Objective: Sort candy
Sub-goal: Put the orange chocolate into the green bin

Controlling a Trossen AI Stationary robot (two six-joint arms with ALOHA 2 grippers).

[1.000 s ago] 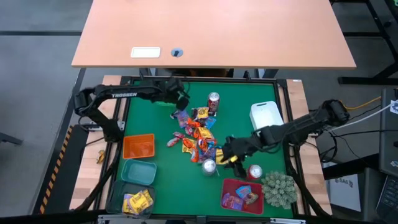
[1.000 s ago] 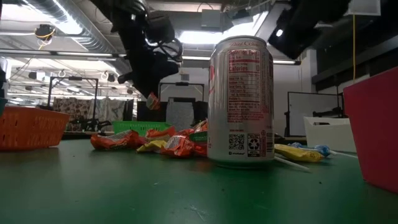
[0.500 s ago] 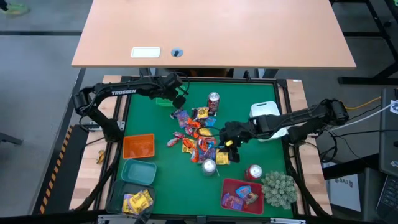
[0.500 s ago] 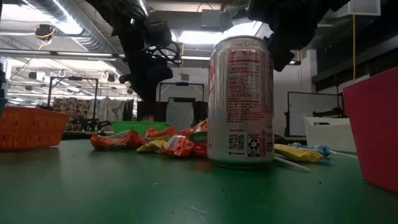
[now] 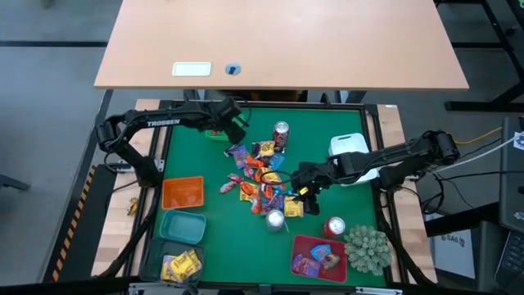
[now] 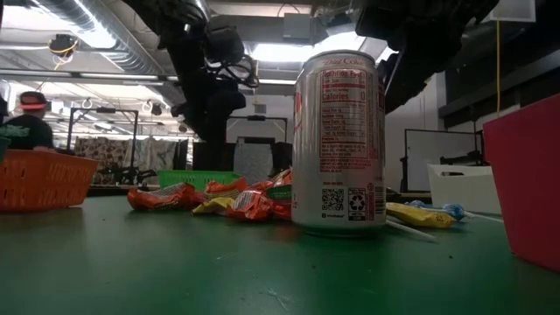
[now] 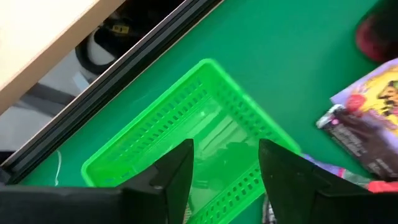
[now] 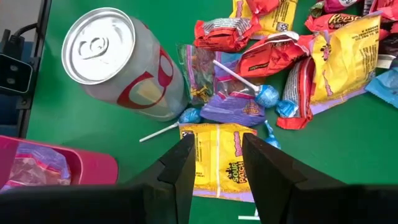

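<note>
the left gripper [image 7: 224, 168] hung over the bright green plastic mesh basket [image 7: 186, 134] at the far left of the green table [image 5: 196, 156], its two dark fingers spread apart with nothing between them. the right gripper [image 8: 216, 163] hovered above the near right edge of the candy pile [image 5: 260, 179], which lay in the middle of the table; its fingers were parted with a gap between them and gripped nothing. directly beneath that gap lay a yellow flat candy packet [image 8: 219, 158], just beside a blue-headed lollipop on a white stick [image 8: 186, 117] and a purple wrapped sweet [image 8: 239, 107]. a silver and red drink can [image 8: 118, 62] stood just left of the yellow packet in the pile's near part. orange-red and yellow wrappers [image 8: 339, 53] lay heaped further into the pile. a dark pink plastic bin [image 5: 319, 254] at the near right of the table held a few blue and purple sweets, and a dark bin [image 5: 180, 266] at the near left held yellow packets. an orange mesh basket [image 5: 182, 193] sat on the left side.
</note>
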